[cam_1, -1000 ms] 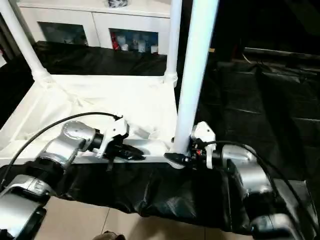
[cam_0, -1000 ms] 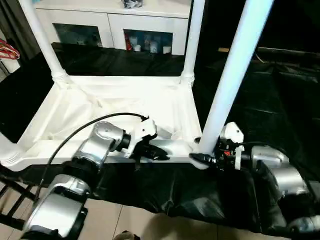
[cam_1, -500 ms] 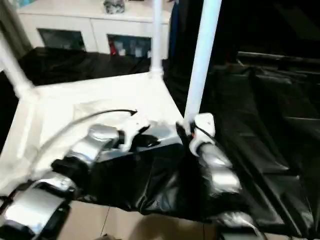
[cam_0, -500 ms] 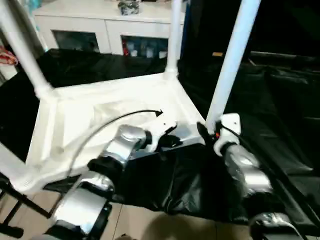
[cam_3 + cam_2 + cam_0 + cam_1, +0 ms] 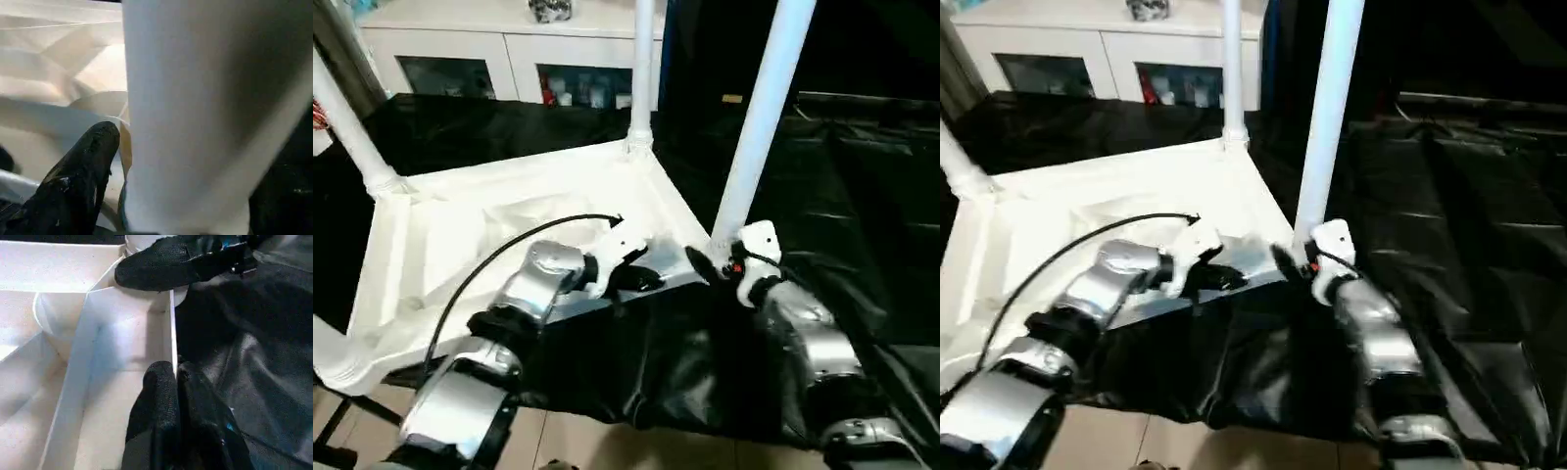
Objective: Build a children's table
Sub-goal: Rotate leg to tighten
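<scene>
The children's table lies upside down on black cloth, its ribbed white top [image 5: 460, 225] facing up. White legs stand in its corner sockets: one at the near right [image 5: 759, 127], one at the far corner [image 5: 641, 78], one at the left [image 5: 352, 137]. My left gripper [image 5: 646, 281] is shut on the thin near rim of the top [image 5: 172, 333], a finger on each side. My right gripper [image 5: 713, 258] is at the base of the near right leg [image 5: 195, 98]. Its jaws straddle the leg, and one black finger [image 5: 83, 181] stands just off it.
A white cabinet with glass doors [image 5: 509, 49] stands behind the table. Crumpled black cloth [image 5: 842, 196] covers the surface to the right and hangs over the near edge. Pale floor tiles [image 5: 587, 431] show below it.
The table has turned. My right forearm now comes at the leg from the near side, and its jaws stand wider. The left gripper keeps its hold on the rim.
</scene>
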Motion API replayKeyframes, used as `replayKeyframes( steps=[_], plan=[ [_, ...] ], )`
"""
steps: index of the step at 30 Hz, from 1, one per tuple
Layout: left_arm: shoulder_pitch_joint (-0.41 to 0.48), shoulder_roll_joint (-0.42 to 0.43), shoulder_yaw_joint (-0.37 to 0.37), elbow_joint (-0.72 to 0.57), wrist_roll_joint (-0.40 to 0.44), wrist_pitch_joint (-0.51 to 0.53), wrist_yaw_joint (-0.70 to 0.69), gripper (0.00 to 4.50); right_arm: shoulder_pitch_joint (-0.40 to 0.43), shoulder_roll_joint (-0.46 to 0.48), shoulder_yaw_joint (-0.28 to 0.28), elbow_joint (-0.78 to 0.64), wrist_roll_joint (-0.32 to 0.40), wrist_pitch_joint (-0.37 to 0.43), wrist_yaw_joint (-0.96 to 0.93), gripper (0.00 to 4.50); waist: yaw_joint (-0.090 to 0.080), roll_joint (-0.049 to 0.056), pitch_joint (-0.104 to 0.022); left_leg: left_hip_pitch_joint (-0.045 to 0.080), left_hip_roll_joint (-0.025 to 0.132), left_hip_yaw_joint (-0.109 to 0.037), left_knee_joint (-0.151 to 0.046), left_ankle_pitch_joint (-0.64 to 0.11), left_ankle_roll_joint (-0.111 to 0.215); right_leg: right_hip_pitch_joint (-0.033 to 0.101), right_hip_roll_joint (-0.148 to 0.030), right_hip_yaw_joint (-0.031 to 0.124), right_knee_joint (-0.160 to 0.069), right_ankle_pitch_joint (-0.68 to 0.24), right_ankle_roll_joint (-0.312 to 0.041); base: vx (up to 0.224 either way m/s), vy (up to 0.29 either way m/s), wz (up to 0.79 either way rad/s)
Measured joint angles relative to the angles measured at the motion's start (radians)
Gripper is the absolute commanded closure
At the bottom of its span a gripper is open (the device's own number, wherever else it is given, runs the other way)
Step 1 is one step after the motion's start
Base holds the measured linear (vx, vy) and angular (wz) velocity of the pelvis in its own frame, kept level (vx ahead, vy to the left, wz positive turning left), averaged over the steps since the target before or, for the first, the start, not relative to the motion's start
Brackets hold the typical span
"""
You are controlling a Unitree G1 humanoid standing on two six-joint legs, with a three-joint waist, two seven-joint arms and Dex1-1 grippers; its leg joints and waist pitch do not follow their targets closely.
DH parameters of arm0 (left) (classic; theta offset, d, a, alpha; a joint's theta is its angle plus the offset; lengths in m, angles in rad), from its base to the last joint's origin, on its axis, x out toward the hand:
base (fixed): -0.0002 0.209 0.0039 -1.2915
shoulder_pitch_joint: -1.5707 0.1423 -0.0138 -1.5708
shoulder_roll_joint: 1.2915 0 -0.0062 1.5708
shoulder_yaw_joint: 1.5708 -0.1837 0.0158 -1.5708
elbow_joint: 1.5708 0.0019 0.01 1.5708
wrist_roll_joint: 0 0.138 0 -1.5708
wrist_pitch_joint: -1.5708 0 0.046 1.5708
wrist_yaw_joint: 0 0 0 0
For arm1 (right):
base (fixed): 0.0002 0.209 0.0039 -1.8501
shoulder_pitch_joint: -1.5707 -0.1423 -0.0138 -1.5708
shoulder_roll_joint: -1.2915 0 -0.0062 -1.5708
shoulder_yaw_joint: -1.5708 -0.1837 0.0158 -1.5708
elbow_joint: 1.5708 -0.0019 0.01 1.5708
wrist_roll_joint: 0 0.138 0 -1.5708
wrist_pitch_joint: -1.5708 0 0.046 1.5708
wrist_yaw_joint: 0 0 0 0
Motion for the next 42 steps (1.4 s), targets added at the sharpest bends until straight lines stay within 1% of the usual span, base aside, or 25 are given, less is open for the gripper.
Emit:
replayKeyframes(
  steps=[1,2,4,7,9,12,14,15,16,18,19,20,25,28,31,35,38,39,41,42],
  plan=[
    [0.002,0.006,-0.002,-0.003,-0.004,-0.001,-0.018,4.50,0.004,-0.018,0.006,-0.010,0.002,0.003,0.034,0.81,0.003,0.000,0.000,-0.001,0.000,0.000,0.000,0.000,0.000,-0.001,0.000,0.000,0.000,0.000,0.000,0.000,0.000,0.00],
    [0.009,0.021,-0.010,-0.019,-0.008,-0.002,-0.051,4.50,0.020,-0.054,0.023,-0.032,0.013,0.005,0.103,0.81,0.008,0.001,0.001,-0.001,0.000,0.000,0.000,0.000,0.000,-0.001,0.000,0.000,0.000,0.000,0.000,0.000,0.000,0.00],
    [0.026,0.048,-0.014,-0.040,-0.020,-0.009,-0.104,4.50,0.040,-0.097,0.054,-0.064,0.029,0.008,0.218,0.81,0.019,0.001,0.001,-0.001,0.001,0.000,0.000,0.000,0.001,-0.001,0.000,0.000,0.000,0.000,0.000,0.000,0.000,0.00],
    [0.033,0.081,-0.029,-0.058,-0.023,-0.009,-0.166,4.50,0.057,-0.149,0.086,-0.102,0.045,0.024,0.346,0.81,0.024,0.002,0.001,-0.001,0.001,0.000,0.002,-0.001,-0.002,-0.001,0.000,0.000,0.001,0.000,0.000,0.000,0.000,0.00],
    [0.035,0.091,-0.035,-0.065,-0.023,-0.009,-0.185,4.50,0.059,-0.162,0.093,-0.107,0.055,0.033,0.391,0.81,0.024,0.001,0.002,0.000,0.001,0.000,0.002,-0.002,-0.004,0.000,0.000,0.000,0.001,0.000,-0.001,0.000,0.000,0.00],
    [0.045,0.113,-0.045,-0.088,-0.025,-0.005,-0.225,4.50,0.059,-0.185,0.113,-0.117,0.073,0.050,0.465,1.14,0.025,0.000,0.002,0.000,0.001,0.000,0.003,-0.002,-0.004,0.000,0.000,0.001,0.001,0.000,-0.001,0.000,0.000,0.00],
    [0.053,0.124,-0.047,-0.102,-0.031,0.001,-0.244,4.50,0.056,-0.199,0.122,-0.125,0.075,0.061,0.498,1.17,0.025,-0.001,0.003,0.000,0.001,0.000,0.003,-0.003,-0.004,0.000,0.000,0.001,0.001,0.000,-0.001,0.000,0.000,0.00],
    [0.056,0.128,-0.046,-0.107,-0.032,0.002,-0.251,4.50,0.055,-0.202,0.124,-0.126,0.075,0.065,0.512,1.42,0.025,-0.002,0.003,0.000,0.001,0.000,0.003,-0.003,-0.004,0.000,0.000,0.001,0.001,0.000,-0.001,0.000,0.000,0.00],
    [0.057,0.131,-0.047,-0.109,-0.033,0.002,-0.253,4.50,0.052,-0.204,0.127,-0.126,0.075,0.068,0.519,1.42,0.026,-0.002,0.003,0.000,0.001,0.000,0.003,-0.002,-0.004,0.000,0.000,0.001,0.001,0.000,-0.001,0.000,0.000,0.00],
    [0.058,0.140,-0.047,-0.111,-0.033,0.005,-0.264,4.50,0.046,-0.211,0.133,-0.126,0.075,0.073,0.538,1.62,0.026,-0.002,0.003,-0.001,0.001,0.000,0.003,-0.002,-0.004,0.000,0.000,0.000,0.001,0.000,-0.001,0.000,0.000,0.00],
    [0.059,0.145,-0.047,-0.114,-0.033,0.007,-0.272,4.50,0.043,-0.213,0.137,-0.126,0.075,0.079,0.551,1.62,0.027,-0.002,0.003,-0.001,0.001,0.000,0.003,-0.002,-0.003,0.000,0.000,0.000,0.001,0.000,-0.001,0.000,0.000,0.00],
    [0.060,0.146,-0.047,-0.116,-0.034,0.009,-0.274,4.50,0.041,-0.214,0.140,-0.126,0.075,0.081,0.557,1.75,0.027,-0.002,0.003,-0.001,0.001,0.000,0.003,-0.002,-0.003,0.000,0.000,0.000,0.001,0.000,-0.001,0.000,0.000,0.00],
    [0.062,0.144,-0.047,-0.117,-0.040,0.014,-0.271,4.50,0.042,-0.200,0.139,-0.126,0.077,0.081,0.557,1.84,0.028,-0.002,0.003,0.000,0.001,0.000,0.003,-0.002,-0.004,0.000,0.000,0.000,0.001,0.000,-0.001,0.000,0.000,0.00],
    [0.065,0.136,-0.044,-0.115,-0.040,0.014,-0.239,4.50,0.056,-0.179,0.121,-0.126,0.082,0.081,0.512,1.85,0.028,-0.002,0.002,0.001,0.001,0.000,0.003,-0.002,-0.004,0.001,0.000,0.000,0.002,0.001,-0.001,0.000,0.000,0.00],
    [0.063,0.098,-0.024,-0.095,-0.022,0.011,-0.130,4.50,0.064,-0.116,0.066,-0.099,0.074,0.075,0.353,1.85,0.024,-0.005,0.002,0.007,0.001,0.000,0.004,-0.002,-0.004,0.006,0.000,0.001,0.003,0.001,-0.001,0.000,0.000,0.00],
    [0.046,0.049,-0.012,-0.061,-0.005,0.017,-0.020,4.50,0.057,-0.039,0.015,-0.061,0.055,0.064,0.147,1.86,0.019,-0.009,0.001,0.009,0.000,0.000,0.005,-0.002,-0.005,0.007,0.000,0.003,0.001,-0.002,0.003,0.000,0.000,0.00],
    [0.014,-0.004,0.000,-0.020,0.012,0.045,0.093,4.50,0.009,0.051,-0.041,-0.003,0.033,0.067,-0.067,1.86,0.013,-0.011,0.001,0.009,0.000,0.001,0.006,-0.002,-0.005,0.007,0.000,0.004,0.000,-0.002,0.003,0.000,0.000,0.00],
    [0.006,-0.030,0.007,-0.009,0.020,0.058,0.148,4.50,-0.022,0.093,-0.065,0.034,0.024,0.066,-0.173,1.86,0.009,-0.011,0.001,0.009,0.000,0.001,0.006,-0.002,-0.005,0.007,-0.001,0.004,0.000,-0.002,0.003,0.000,0.000,0.00],
    [-0.006,-0.064,0.011,0.003,0.028,0.075,0.211,4.50,-0.062,0.125,-0.081,0.076,0.014,0.064,-0.298,1.86,0.002,-0.011,0.001,0.008,-0.001,0.001,0.006,-0.002,-0.005,0.007,-0.001,0.004,-0.001,-0.002,0.003,0.000,0.000,0.00],
    [-0.007,-0.069,0.011,0.003,0.028,0.077,0.221,4.50,-0.068,0.129,-0.084,0.082,0.011,0.064,-0.318,1.86,0.001,-0.011,0.001,0.008,-0.001,0.001,0.006,-0.002,-0.005,0.007,-0.001,0.004,-0.001,-0.001,0.003,0.000,0.000,0.00]
  ],
)
